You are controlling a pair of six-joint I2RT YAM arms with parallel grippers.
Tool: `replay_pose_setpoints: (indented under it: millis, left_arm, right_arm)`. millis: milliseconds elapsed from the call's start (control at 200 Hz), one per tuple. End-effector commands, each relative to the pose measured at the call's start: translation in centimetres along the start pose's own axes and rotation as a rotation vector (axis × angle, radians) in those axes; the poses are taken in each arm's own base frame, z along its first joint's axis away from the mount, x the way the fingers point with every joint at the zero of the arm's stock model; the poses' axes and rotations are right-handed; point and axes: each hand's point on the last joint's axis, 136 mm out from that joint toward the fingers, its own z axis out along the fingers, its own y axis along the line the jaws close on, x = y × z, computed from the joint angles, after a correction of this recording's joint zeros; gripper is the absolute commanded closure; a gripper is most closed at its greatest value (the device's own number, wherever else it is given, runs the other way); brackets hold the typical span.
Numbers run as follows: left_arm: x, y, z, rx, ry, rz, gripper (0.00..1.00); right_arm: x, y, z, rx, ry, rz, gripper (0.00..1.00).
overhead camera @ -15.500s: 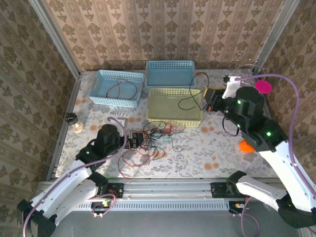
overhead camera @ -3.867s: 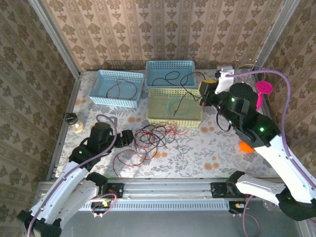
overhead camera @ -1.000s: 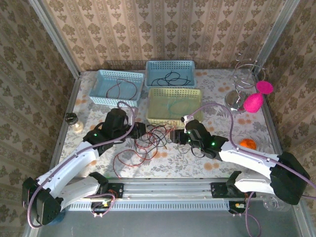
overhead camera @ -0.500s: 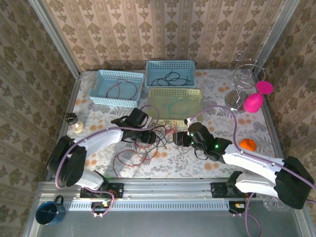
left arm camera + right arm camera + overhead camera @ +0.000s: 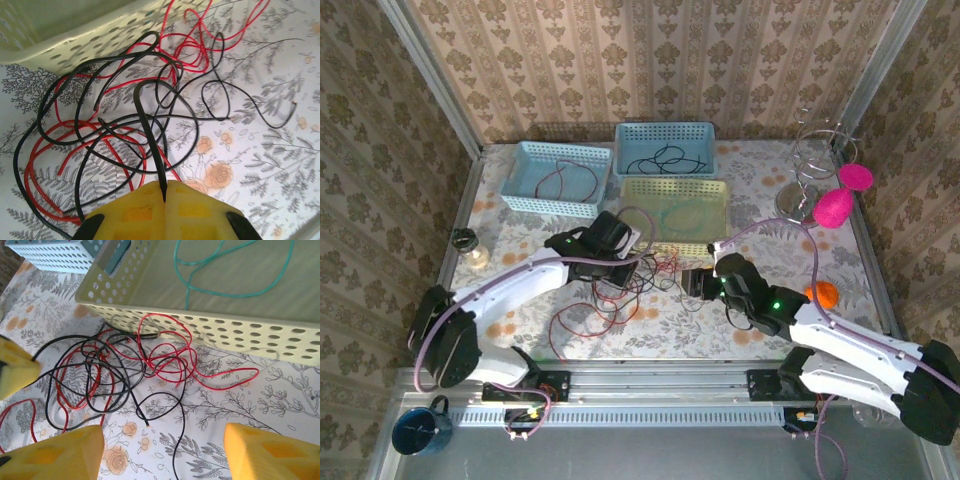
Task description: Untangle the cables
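Left pincer (image 5: 164,196): pads pressed together, clamped on one black cable (image 5: 150,135). That strand left the seam between the pads and ran straight ahead before hooking over into the tangle of cables (image 5: 115,120).

Right pincer (image 5: 160,455): fingers (image 5: 55,452) wide apart, nothing between them. The heap lay ahead of it and toward its left finger. A loose black end (image 5: 146,424) lay just in front of the gap.

In the top view the tangle (image 5: 620,290) sat between the two pincers, directly under the left one (image 5: 610,262) and just beside the right one (image 5: 695,285). Its long axis ran along the near wall of the yellow basket (image 5: 225,330). Judgement: the left arm was nearer and already engaged, so any pull depended on drawing the strand away from the right pincer.

Surface: flat floral tablecloth (image 5: 760,205), cables lying loose. A green cable (image 5: 225,275) lay inside the basket.
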Motion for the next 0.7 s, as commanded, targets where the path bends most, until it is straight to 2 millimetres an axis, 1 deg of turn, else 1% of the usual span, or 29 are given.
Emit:
replay_pose_setpoints:
  millis: [0,130,245,360,435,505,585,600,695]
  left_arm:
    - [-1.1,-1.0,-3.3,0.013,-0.073,0.028,1.00]
    - [-3.0,-1.6,-6.9,0.031,-0.193,0.031,1.00]
    - [-4.1,-2.0,-9.8,0.040,-0.269,0.041,1.00]
    - [-5.2,-2.4,-12.2,0.051,-0.341,0.047,1.00]
    - [-6.5,-3.1,-14.4,0.068,-0.397,0.063,1.00]
    - [-8.2,-4.1,-17.5,0.095,-0.468,0.091,1.00]
    - [-10.3,-5.4,-21.6,0.133,-0.570,0.128,1.00]
    - [-10.8,-5.7,-22.6,0.140,-0.598,0.136,1.00]
    - [-13.0,-6.5,-27.4,0.143,-0.738,0.181,1.00]
  right_arm:
    - [-0.2,-1.2,-0.6,0.047,-0.021,-0.005,0.34]
    - [-0.4,-1.4,-1.2,0.046,-0.045,0.005,0.34]
    - [-0.8,-1.6,-1.5,0.048,-0.071,0.013,0.34]
    - [-1.3,-1.3,-1.6,0.041,-0.079,0.007,0.34]
    - [-1.5,-1.0,-1.6,0.031,-0.082,0.005,0.34]
    - [-1.7,-0.7,-1.6,0.018,-0.084,0.006,0.34]
    - [-1.8,-0.3,-1.4,0.003,-0.086,0.007,0.34]
    - [-1.9,-0.3,-1.4,0.002,-0.089,0.008,0.34]
    - [-2.1,0.0,-1.3,-0.003,-0.090,0.012,0.34]
